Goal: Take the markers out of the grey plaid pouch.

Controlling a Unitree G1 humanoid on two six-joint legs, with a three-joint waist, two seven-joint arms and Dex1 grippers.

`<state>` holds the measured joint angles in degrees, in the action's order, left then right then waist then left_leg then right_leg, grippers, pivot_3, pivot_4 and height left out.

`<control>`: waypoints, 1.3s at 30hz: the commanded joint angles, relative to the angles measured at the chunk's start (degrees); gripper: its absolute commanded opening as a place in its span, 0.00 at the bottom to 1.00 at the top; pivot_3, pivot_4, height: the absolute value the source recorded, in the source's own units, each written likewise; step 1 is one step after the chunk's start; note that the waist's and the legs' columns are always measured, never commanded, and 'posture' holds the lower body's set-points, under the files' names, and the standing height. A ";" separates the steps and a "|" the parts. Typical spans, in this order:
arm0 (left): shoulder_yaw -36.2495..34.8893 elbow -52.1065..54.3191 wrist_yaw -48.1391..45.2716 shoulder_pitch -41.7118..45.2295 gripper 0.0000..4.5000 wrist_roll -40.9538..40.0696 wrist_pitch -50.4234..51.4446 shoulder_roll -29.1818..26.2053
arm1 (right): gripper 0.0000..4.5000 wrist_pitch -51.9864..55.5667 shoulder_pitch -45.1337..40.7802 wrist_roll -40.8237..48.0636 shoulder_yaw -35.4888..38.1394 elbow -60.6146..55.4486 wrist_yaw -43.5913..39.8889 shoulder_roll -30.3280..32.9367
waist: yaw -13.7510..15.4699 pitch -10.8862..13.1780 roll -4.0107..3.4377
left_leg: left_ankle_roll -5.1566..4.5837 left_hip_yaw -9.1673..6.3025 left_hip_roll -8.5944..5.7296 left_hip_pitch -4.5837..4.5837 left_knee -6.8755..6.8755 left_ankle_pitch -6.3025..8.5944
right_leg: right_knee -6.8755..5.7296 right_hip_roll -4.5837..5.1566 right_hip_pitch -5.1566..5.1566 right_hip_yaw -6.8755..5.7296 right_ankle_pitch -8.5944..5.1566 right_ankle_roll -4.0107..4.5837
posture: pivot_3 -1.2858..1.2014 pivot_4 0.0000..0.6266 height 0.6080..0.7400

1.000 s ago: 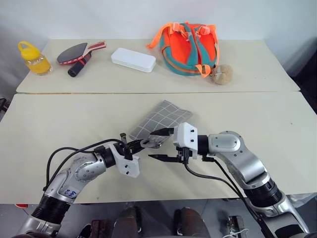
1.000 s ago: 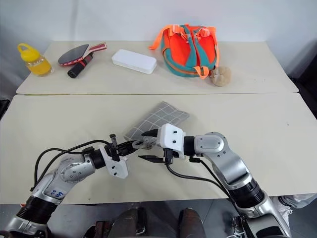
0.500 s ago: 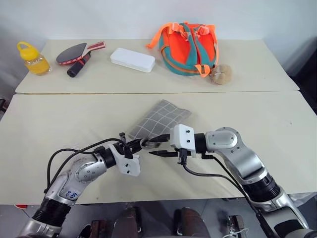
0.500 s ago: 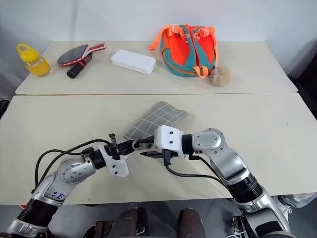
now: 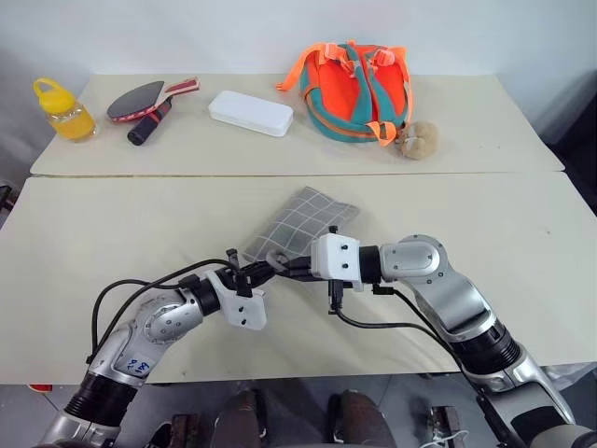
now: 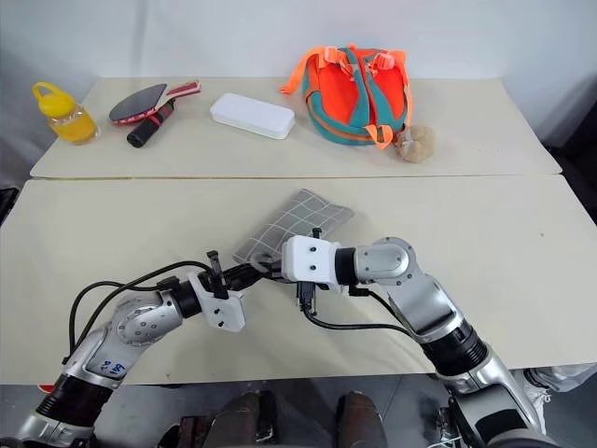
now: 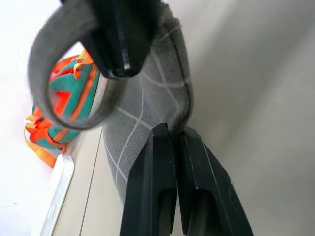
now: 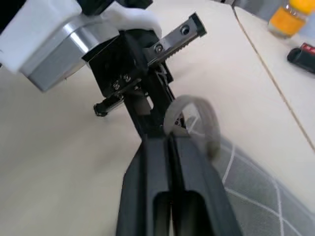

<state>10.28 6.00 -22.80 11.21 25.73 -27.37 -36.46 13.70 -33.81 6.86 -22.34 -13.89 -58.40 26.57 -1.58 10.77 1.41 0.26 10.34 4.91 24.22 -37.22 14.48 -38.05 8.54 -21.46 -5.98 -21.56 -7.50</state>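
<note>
The grey plaid pouch (image 5: 305, 222) lies tilted on the near table, its near end lifted off the top. My left gripper (image 5: 265, 272) is shut on that end's edge; the left wrist view shows its fingertips (image 7: 173, 132) pinching the fabric. My right gripper (image 5: 282, 265) reaches in from the right, level, and is shut on the pouch's grey loop (image 7: 59, 78). In the right wrist view its fingertips (image 8: 166, 138) meet at the foot of the loop (image 8: 199, 115), right in front of the left gripper. The markers are hidden.
On the far table sit a yellow bottle (image 5: 63, 110), a table tennis paddle (image 5: 145, 98), a white hard case (image 5: 250, 112), an orange and teal backpack (image 5: 354, 89) and a beige plush ball (image 5: 417, 140). Cables hang from both arms.
My right gripper has shifted left to the pouch's near end and gone from open to shut on the loop. The left gripper kept its grip and its place.
</note>
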 commanded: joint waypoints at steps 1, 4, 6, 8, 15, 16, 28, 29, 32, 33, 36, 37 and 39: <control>1.37 -0.51 -0.68 -1.25 0.00 0.42 0.54 0.50 | 0.00 -0.13 -0.70 1.56 1.07 -1.40 -0.12 -0.75 | 0.00 0.00 0.00 | 0.00 0.00 0.00 0.00 0.00 0.00 | 0.00 0.00 0.00 0.00 0.00 0.00 | 0.52 0.24 1.00; 0.20 -0.11 -0.66 -2.15 0.00 -1.13 0.98 0.44 | 0.00 1.15 -0.29 3.86 3.44 -1.77 0.47 -1.17 | 0.00 0.00 0.00 | 0.00 0.00 0.00 0.00 0.00 0.00 | 0.00 0.00 0.00 0.00 0.00 0.00 | 0.52 0.24 1.00; -0.96 0.15 -0.71 -2.79 0.00 -2.68 1.02 0.06 | 0.00 3.76 0.25 7.51 6.68 -2.22 1.79 -1.92 | -0.06 0.00 0.00 | 0.00 -0.01 0.00 0.00 0.00 0.00 | -0.01 0.00 0.00 0.00 0.00 0.00 | 0.52 0.24 1.00; -1.65 -0.05 -0.91 -3.25 0.00 -3.63 0.51 -0.66 | 0.00 6.36 0.92 10.67 9.22 -3.28 2.56 -2.23 | -0.07 0.00 0.00 | 0.00 -0.01 0.01 0.00 0.01 0.00 | -0.01 0.00 0.00 0.00 0.00 0.00 | 0.52 0.24 1.00; -4.70 1.50 -0.73 -4.91 0.00 -11.34 -1.66 -0.55 | 0.00 9.95 4.75 15.40 13.72 -2.30 5.61 -2.66 | -0.17 0.00 0.00 | 0.00 -0.02 0.01 0.02 0.04 0.00 | 0.03 0.00 -0.01 0.00 0.00 0.00 | 0.52 0.24 1.00; -5.02 1.53 -0.76 -5.03 0.00 -11.69 -1.85 -0.64 | 0.00 10.44 5.02 16.01 14.05 -2.20 6.13 -2.94 | -0.14 0.00 0.00 | 0.00 -0.02 0.01 0.01 0.04 0.00 | 0.03 0.00 -0.01 0.00 0.00 0.00 | 0.52 0.24 1.00; -9.04 3.73 -2.22 -9.79 0.00 -19.88 -5.04 -0.24 | 0.00 7.66 4.93 15.47 18.93 5.61 10.68 -2.96 | -0.18 0.00 0.00 | 0.00 -0.01 0.01 0.02 0.05 0.00 | 0.04 0.00 -0.02 0.00 0.00 0.00 | 0.52 0.24 1.00; -9.45 3.99 -2.43 -10.36 0.00 -20.73 -5.39 -0.24 | 0.00 6.68 4.61 14.68 19.37 6.84 11.10 -2.76 | -0.18 0.00 0.00 | 0.00 -0.01 0.01 0.02 0.05 0.00 | 0.04 0.00 -0.02 0.01 0.00 0.00 | 0.52 0.24 1.00; -11.38 4.58 -3.05 -12.24 0.00 -23.55 -6.12 -0.70 | 0.00 3.67 3.25 11.90 20.99 11.69 13.14 -1.53 | -0.20 0.00 0.00 | 0.00 -0.01 0.01 0.02 0.05 0.00 | 0.03 0.00 -0.03 0.01 0.00 0.00 | 0.52 0.24 1.00; -12.04 4.72 -3.36 -12.79 0.00 -24.70 -5.93 -0.80 | 0.00 2.27 2.89 10.88 21.32 13.20 13.64 -1.01 | -0.22 0.00 0.00 | 0.00 -0.01 0.01 0.02 0.04 0.00 | 0.03 0.00 -0.03 0.01 0.00 0.00 | 0.52 0.24 1.00; -13.82 4.62 -4.06 -13.83 0.00 -27.05 -5.86 -0.93 | 0.00 -0.21 1.90 9.29 22.40 17.17 14.47 0.48 | -0.21 0.00 0.00 | 0.00 -0.01 0.01 0.02 0.04 0.00 | 0.04 0.00 -0.02 0.01 0.00 0.00 | 0.52 0.24 1.00; -14.18 4.57 -4.28 -13.93 0.00 -27.81 -5.67 -0.75 | 0.00 -1.25 1.49 8.32 22.67 18.91 15.02 1.19 | -0.19 0.00 0.00 | 0.00 0.00 0.01 0.02 0.04 0.00 | 0.04 0.00 -0.03 0.01 0.00 0.00 | 0.52 0.24 1.00; -14.63 4.55 -4.59 -13.87 0.00 -29.19 -4.98 -0.19 | 0.00 -3.11 0.72 6.91 22.99 21.61 15.70 2.20 | -0.19 0.00 0.00 | 0.00 0.00 0.01 0.02 0.05 0.00 | 0.05 0.00 -0.02 0.01 0.00 0.00 | 0.52 0.24 1.00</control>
<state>-2.19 8.96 -27.31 -2.24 -1.28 -32.51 -36.73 12.79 -32.10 15.17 -2.16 6.90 -44.32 27.16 -1.77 10.77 1.42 0.26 10.35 4.91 24.24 -37.17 14.48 -37.99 8.54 -21.48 -5.96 -21.56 -7.50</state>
